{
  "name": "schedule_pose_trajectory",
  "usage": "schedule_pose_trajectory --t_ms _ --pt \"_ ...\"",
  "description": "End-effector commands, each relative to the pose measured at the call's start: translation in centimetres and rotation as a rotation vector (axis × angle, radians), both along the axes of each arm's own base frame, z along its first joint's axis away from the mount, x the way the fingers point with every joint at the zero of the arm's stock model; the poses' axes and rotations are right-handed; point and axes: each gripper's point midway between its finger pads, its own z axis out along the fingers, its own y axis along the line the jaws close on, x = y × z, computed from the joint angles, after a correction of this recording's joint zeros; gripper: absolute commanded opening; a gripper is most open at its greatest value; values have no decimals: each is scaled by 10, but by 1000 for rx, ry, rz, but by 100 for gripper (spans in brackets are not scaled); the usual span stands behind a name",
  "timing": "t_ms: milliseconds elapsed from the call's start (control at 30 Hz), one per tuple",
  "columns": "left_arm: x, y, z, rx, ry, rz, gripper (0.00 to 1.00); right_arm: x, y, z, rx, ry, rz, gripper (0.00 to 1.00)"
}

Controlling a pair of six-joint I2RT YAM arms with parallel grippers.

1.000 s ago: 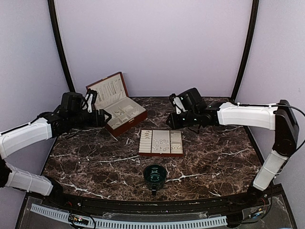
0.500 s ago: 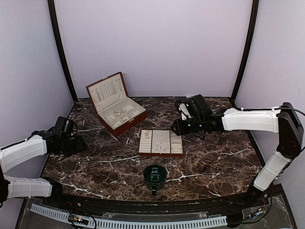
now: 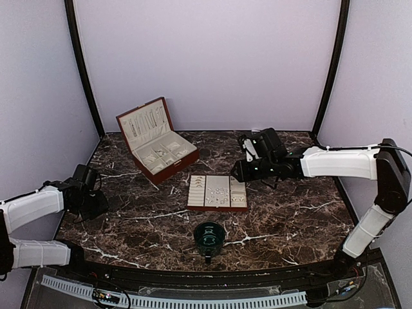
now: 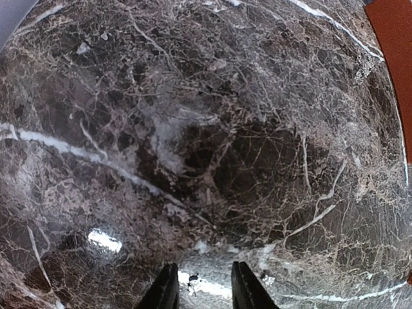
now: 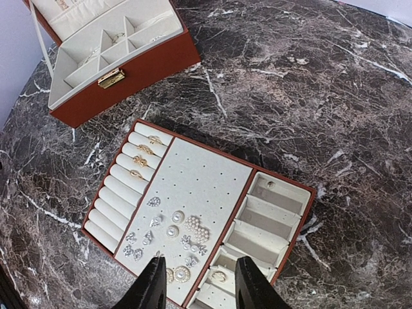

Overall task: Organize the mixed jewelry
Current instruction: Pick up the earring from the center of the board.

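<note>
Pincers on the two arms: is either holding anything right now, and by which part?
Neither holds anything. The left pincer stands open over the marble table; the right pincer stands open above the jewelry tray.

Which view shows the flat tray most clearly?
The right wrist view: it looks down on the tray from close by, so rings and earrings are distinct. The top view shows it small, mid-table, pieces only specks. The left wrist view misses it.
</note>
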Motion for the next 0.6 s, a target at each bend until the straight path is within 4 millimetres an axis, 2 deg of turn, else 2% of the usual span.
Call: schedule_pose_trajectory --t_ms 0,233,433,567 --pt "-15 3 -13 -6 56 28 30 4 0 12 39 -26 -17 37" --pt "-19 2 -19 -23 64 43 28 5 0 11 33 -27 -22 37" --pt "-22 1 -24 -32 78 43 20 6 1 10 28 -24 -18 37" --pt "-23 0 -27 -35 81 45 17 7 1 10 28 -24 -18 38"
